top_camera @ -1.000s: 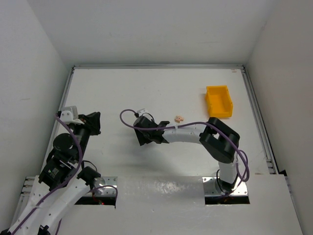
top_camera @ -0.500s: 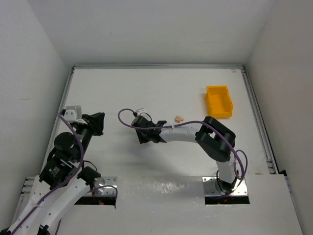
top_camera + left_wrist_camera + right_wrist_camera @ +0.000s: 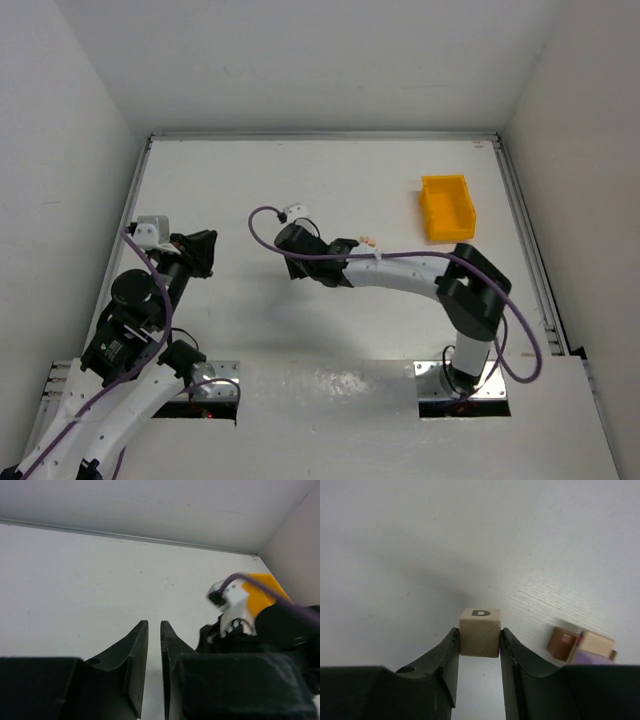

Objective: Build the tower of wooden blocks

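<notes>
My right gripper [image 3: 480,641] is shut on a light tan wooden cube [image 3: 479,632] with a dark letter D on its top face, held just above the white table. A darker brown block [image 3: 562,645] and a light tan block [image 3: 598,644] lie together on the table to its right. In the top view these appear as a tiny cluster [image 3: 367,240] beside the right gripper [image 3: 300,250]; the held cube is hidden there. My left gripper [image 3: 154,626] has its jaws nearly touching and holds nothing; it hovers at the table's left [image 3: 202,250].
A yellow plastic bin [image 3: 446,207] stands at the back right; it also shows in the left wrist view [image 3: 260,594]. White walls enclose the table on three sides. A purple cable [image 3: 262,225] loops off the right wrist.
My right arm has swung its gripper, with the cube, a little back and right towards the block cluster, and its elbow has moved right. The left arm has barely moved.
</notes>
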`<move>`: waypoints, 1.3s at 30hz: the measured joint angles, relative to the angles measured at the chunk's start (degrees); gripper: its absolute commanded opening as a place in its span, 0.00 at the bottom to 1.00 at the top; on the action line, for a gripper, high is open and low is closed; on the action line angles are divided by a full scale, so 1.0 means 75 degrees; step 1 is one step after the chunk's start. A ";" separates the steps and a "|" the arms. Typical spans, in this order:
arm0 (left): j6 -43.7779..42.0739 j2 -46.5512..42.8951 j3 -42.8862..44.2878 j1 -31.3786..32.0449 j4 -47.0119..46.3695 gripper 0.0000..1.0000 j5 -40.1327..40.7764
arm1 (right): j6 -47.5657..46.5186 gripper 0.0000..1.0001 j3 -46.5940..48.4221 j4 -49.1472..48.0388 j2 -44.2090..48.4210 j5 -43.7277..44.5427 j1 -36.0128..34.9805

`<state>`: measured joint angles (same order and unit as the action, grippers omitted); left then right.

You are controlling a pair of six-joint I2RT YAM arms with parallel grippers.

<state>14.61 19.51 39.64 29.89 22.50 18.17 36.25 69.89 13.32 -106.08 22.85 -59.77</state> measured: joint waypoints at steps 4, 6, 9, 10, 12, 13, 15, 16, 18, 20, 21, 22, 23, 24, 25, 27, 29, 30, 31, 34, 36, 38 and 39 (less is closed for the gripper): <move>-0.0032 -0.0026 0.0000 0.0000 -0.0015 0.16 -0.0242 | -0.0096 0.27 0.0000 0.0192 0.1195 0.0408 0.0000; -0.0061 -0.0061 -0.0003 0.0000 -0.0055 0.16 -0.0431 | -0.0087 0.27 -0.0064 0.0347 0.1807 0.0586 0.0020; -0.0087 -0.0149 -0.0009 0.0015 -0.0064 0.16 -0.0621 | -0.0009 0.27 -0.0425 0.0592 0.2672 0.0743 0.0122; -0.0090 -0.0204 -0.0017 0.0026 -0.0064 0.16 -0.0662 | 0.0032 0.27 -0.0586 0.0708 0.2932 0.0775 0.0181; -0.0090 -0.0332 -0.0023 0.0052 -0.0064 0.16 -0.0705 | 0.0134 0.27 -0.0822 0.1023 0.3276 0.0863 0.0341; -0.0090 -0.0391 -0.0023 0.0064 -0.0061 0.17 -0.0708 | 0.0195 0.27 -0.0903 0.1174 0.3360 0.0892 0.0440; -0.0090 -0.0527 -0.0023 0.0105 -0.0061 0.17 -0.0705 | 0.0294 0.27 -0.1035 0.1466 0.3418 0.0924 0.0615; -0.0090 -0.0592 -0.0023 0.0125 -0.0061 0.17 -0.0702 | 0.0338 0.27 -0.1078 0.1577 0.3416 0.0930 0.0676; -0.0090 -0.0685 -0.0023 0.0166 -0.0058 0.17 -0.0688 | 0.0405 0.27 -0.1102 0.1842 0.3381 0.0927 0.0752; -0.0090 -0.0737 -0.0023 0.0198 -0.0055 0.17 -0.0653 | 0.0443 0.27 -0.1102 0.1950 0.3314 0.0909 0.0758; -0.0090 -0.0752 -0.0023 0.0219 -0.0052 0.17 -0.0647 | 0.0460 0.27 -0.1102 0.1976 0.3261 0.0880 0.0766; -0.0090 -0.0761 -0.0023 0.0236 -0.0052 0.17 -0.0629 | 0.0484 0.27 -0.1102 0.1999 0.3200 0.0848 0.0796; -0.0090 -0.0766 -0.0023 0.0262 -0.0052 0.17 -0.0624 | 0.0501 0.27 -0.1102 0.2020 0.3127 0.0778 0.0813; -0.0090 -0.0766 -0.0023 0.0274 -0.0050 0.17 -0.0621 | 0.0519 0.27 -0.1102 0.2031 0.3060 0.0711 0.0842; -0.0090 -0.0766 -0.0023 0.0277 -0.0052 0.17 -0.0612 | 0.0539 0.27 -0.1102 0.2034 0.2990 0.0662 0.0871; -0.0090 -0.0766 -0.0023 0.0286 -0.0050 0.17 -0.0592 | 0.0557 0.27 -0.1105 0.2034 0.2911 0.0562 0.0927; -0.0090 -0.0766 -0.0023 0.0309 -0.0050 0.17 -0.0577 | 0.0574 0.27 -0.1113 0.2034 0.2885 0.0490 0.0968; -0.0090 -0.0766 -0.0023 0.0312 -0.0050 0.17 -0.0577 | 0.0580 0.27 -0.1119 0.2031 0.2885 0.0463 0.1005; -0.0090 -0.0766 -0.0023 0.0312 -0.0050 0.17 -0.0577 | 0.0580 0.27 -0.1122 0.2025 0.2885 0.0449 0.1020; -0.0090 -0.0766 -0.0023 0.0312 -0.0050 0.17 -0.0568 | 0.0629 0.27 -0.1227 0.1912 0.2885 0.0326 0.1119; -0.0090 -0.0766 -0.0023 0.0312 -0.0050 0.17 -0.0565 | 0.0676 0.27 -0.1358 0.1824 0.2885 0.0256 0.1169; -0.0090 -0.0766 -0.0023 0.0312 -0.0050 0.17 -0.0565 | 0.0731 0.27 -0.1457 0.1810 0.2859 0.0195 0.1209; -0.0090 -0.0766 -0.0023 0.0312 -0.0050 0.17 -0.0565 | 0.0764 0.27 -0.1483 0.1801 0.2824 0.0160 0.1215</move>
<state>13.93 13.76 39.46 32.23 22.13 13.93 41.98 58.76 26.83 -84.90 24.05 -50.65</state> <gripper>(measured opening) 0.164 0.327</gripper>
